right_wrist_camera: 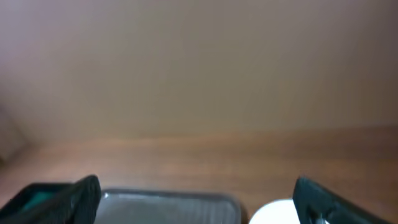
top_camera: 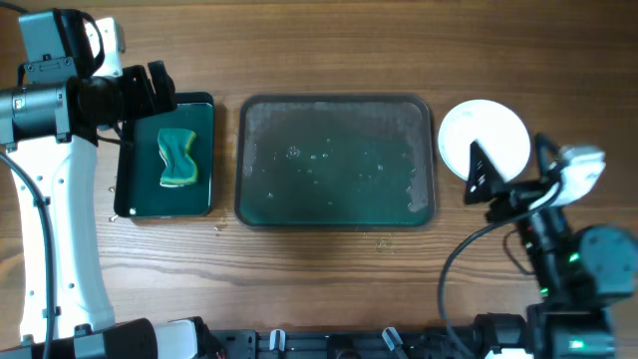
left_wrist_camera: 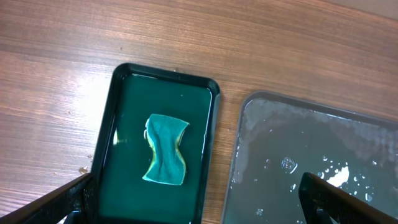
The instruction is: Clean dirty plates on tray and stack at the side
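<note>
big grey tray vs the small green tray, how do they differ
The big grey tray is wider and grey-green; the small green tray is narrower and darker green. The small one holds a green sponge; the big one only droplets. Both are rectangular with rounded corners.

Holds left pincer (left_wrist_camera: 198, 179) wide open and empty, pointed steeply down, with white arm stretched along the left side. Holds right pincer (right_wrist_camera: 196, 183) wide open and empty too, aimed almost level.
</note>
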Controlling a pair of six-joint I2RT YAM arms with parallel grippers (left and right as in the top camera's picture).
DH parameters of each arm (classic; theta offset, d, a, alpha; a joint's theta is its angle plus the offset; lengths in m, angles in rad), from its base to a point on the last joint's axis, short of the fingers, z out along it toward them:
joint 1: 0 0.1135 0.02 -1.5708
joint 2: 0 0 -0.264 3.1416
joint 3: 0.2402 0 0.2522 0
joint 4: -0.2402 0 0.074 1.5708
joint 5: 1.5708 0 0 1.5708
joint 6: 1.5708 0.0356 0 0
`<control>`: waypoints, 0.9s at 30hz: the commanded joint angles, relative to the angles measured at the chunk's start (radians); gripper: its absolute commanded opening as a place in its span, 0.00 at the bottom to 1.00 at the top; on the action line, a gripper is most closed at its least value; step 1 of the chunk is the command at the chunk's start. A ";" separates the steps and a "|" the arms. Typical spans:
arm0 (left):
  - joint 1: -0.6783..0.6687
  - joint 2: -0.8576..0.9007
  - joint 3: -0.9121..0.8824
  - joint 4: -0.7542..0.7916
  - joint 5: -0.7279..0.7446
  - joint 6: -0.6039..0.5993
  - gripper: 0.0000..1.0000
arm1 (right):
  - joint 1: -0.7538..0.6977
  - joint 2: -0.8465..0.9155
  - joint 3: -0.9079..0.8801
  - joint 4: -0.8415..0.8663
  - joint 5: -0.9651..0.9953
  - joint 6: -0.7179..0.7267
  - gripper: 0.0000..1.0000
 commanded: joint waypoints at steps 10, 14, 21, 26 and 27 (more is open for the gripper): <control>-0.003 0.005 0.005 0.000 0.016 -0.002 1.00 | 0.052 -0.449 -0.576 0.285 0.014 0.058 1.00; -0.003 0.005 0.005 0.000 0.016 -0.002 1.00 | 0.079 -0.449 -0.612 0.312 0.051 0.056 1.00; -0.003 0.005 0.005 0.000 0.016 -0.002 1.00 | 0.079 -0.448 -0.612 0.222 0.051 0.065 1.00; -0.003 0.005 0.005 0.000 0.016 -0.002 1.00 | 0.079 -0.447 -0.612 0.222 0.050 0.066 1.00; -0.003 0.005 0.005 0.000 0.016 -0.002 1.00 | 0.079 -0.447 -0.612 0.222 0.051 0.065 1.00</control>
